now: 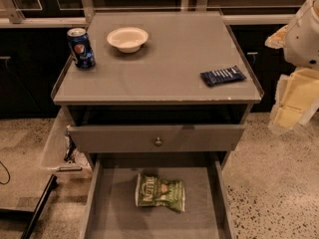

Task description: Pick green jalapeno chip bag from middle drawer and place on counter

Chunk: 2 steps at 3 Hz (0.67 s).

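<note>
The green jalapeno chip bag lies flat on the bare bottom of the open middle drawer, near its centre, with its pale lettering facing up. The grey counter is the cabinet's top, above the drawers. My arm comes in at the right edge of the view, and the gripper hangs there beside the cabinet's right side, level with the counter's front edge. It is well away from the bag and holds nothing that I can see.
On the counter stand a blue soda can at back left and a white bowl beside it. A slim dark-blue wrapped bar lies at front right. The top drawer front with a round knob overhangs the middle drawer's back.
</note>
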Each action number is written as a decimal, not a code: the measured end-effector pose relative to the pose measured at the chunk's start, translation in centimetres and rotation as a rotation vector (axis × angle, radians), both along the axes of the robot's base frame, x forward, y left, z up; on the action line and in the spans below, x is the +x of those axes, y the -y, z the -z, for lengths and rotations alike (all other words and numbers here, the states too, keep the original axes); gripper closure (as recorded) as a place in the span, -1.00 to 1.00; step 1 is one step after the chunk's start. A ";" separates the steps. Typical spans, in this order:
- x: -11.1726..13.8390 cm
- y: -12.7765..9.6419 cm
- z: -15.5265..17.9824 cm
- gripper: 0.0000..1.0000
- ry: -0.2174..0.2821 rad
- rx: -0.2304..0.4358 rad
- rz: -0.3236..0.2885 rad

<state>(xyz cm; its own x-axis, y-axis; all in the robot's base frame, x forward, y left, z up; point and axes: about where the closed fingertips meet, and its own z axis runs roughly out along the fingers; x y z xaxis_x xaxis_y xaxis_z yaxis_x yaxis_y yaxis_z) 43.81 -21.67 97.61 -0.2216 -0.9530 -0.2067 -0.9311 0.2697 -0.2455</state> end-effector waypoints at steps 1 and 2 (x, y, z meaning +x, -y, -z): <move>-0.1 0.2 0.6 -1.00 0.000 0.002 0.013; -0.5 0.9 3.9 -1.00 -0.036 0.018 0.031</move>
